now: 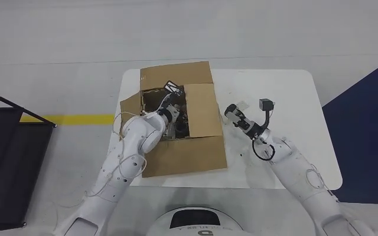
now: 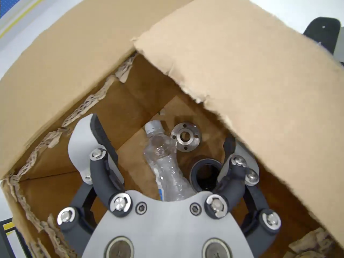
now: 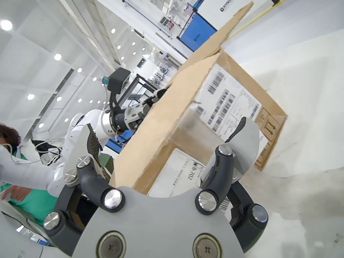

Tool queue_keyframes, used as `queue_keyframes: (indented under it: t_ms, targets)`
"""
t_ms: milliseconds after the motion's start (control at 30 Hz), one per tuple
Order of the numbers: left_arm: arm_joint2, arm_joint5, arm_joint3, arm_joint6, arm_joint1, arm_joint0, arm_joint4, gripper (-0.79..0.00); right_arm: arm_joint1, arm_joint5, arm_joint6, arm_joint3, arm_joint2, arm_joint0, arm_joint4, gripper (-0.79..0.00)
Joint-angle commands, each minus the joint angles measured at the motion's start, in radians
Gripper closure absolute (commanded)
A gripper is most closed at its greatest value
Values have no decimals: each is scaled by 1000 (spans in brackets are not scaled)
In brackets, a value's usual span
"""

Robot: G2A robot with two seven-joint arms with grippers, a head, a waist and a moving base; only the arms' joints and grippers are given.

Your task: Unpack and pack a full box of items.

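From above, we see the cardboard box [image 1: 195, 133] standing flaps-open on the white table [image 1: 283, 88]. The left gripper [image 1: 171, 112] is inside the box's opening, and the right gripper [image 1: 231, 110] is just beside its outer wall.

At the left wrist, we find the fingers [image 2: 83, 140] spread over a clear plastic bottle [image 2: 164, 162], a metal flange [image 2: 185, 136] and a black ring [image 2: 205, 174] on the box floor.

At the right wrist, the fingers [image 3: 247, 135] stand parted and empty, facing the box's labelled side.
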Motion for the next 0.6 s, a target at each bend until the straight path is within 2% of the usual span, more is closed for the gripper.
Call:
queue_keyframes:
  t_ms: [0,267,433,567]
  targets:
    - [16,10,-11,-4,-5,-4,-27,-785,0,-18,-2,-3,7,-9,-2,-785]
    - [54,47,-85,-6,-19,-8,-133,-785,-5,-20,-20,0,25,-33,22,-785]
    - [79,58,-85,3,-23,-8,-125,-785,-4,-8,-83,-44,63,-79,-60,-785]
    - [110,63,-67,18,-29,-10,-121,-785,0,20,-174,-127,115,-156,-162,-785]
